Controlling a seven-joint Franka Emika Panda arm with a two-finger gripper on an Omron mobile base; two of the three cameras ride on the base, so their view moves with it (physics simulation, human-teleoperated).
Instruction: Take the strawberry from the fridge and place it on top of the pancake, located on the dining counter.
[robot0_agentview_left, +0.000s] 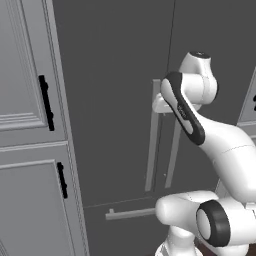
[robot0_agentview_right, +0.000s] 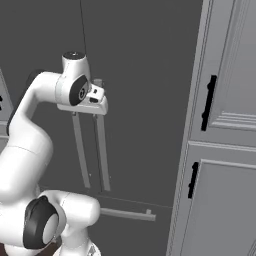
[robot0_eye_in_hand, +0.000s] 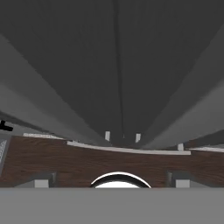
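**Fridge shut, hand at the handles**

The fridge (robot0_agentview_left: 115, 75) is closed, so I judge the strawberry is inside, unseen. My gripper (robot0_agentview_right: 98, 102) sits at the top of the door handles (robot0_agentview_right: 90, 150), presumably to pull; I cannot tell its opening.

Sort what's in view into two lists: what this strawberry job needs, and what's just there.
For the job:
- the fridge, doors closed
- its door handles, silver bars at the centre seam
- the gripper, up at the top of the handles

Just there:
- light grey cabinets with black pulls, on both sides
- fridge drawer handle
- dark wood floor
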